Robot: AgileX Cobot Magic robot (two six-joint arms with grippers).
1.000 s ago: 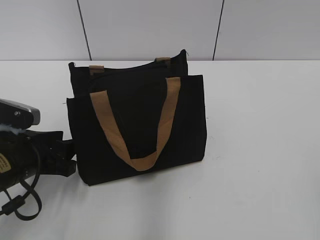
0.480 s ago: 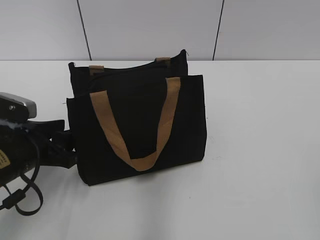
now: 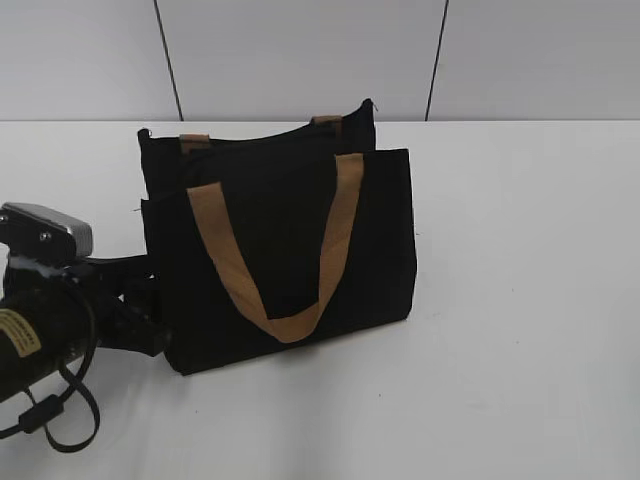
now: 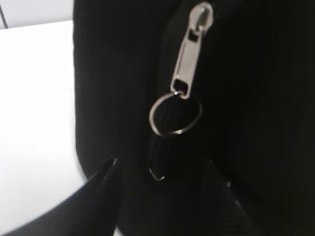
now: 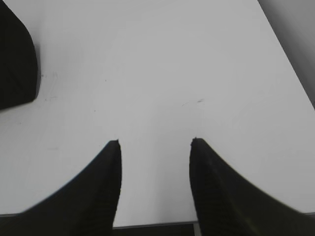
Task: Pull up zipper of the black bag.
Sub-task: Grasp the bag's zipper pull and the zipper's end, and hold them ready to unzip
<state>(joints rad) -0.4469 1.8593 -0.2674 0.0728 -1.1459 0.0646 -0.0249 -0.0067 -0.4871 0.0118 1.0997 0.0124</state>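
Observation:
The black bag (image 3: 280, 240) stands upright mid-table with a tan strap handle (image 3: 275, 250) hanging down its front. My left gripper (image 3: 150, 310) is pressed against the bag's lower left end. In the left wrist view the zipper's silver pull (image 4: 189, 54) and ring (image 4: 175, 114) hang on the bag's end, just above the open fingers (image 4: 160, 167). The fingers straddle the black fabric and a small black tab (image 4: 157, 157) below the ring, with nothing clamped. My right gripper (image 5: 155, 142) is open and empty over bare table, out of the exterior view.
The white table (image 3: 520, 300) stretches right and in front of the bag. A grey panelled wall (image 3: 300, 50) stands close behind. The bag's corner (image 5: 15, 64) shows at the top left of the right wrist view.
My left arm has moved right and forward against the bag's left end. The bag has shifted slightly to the right.

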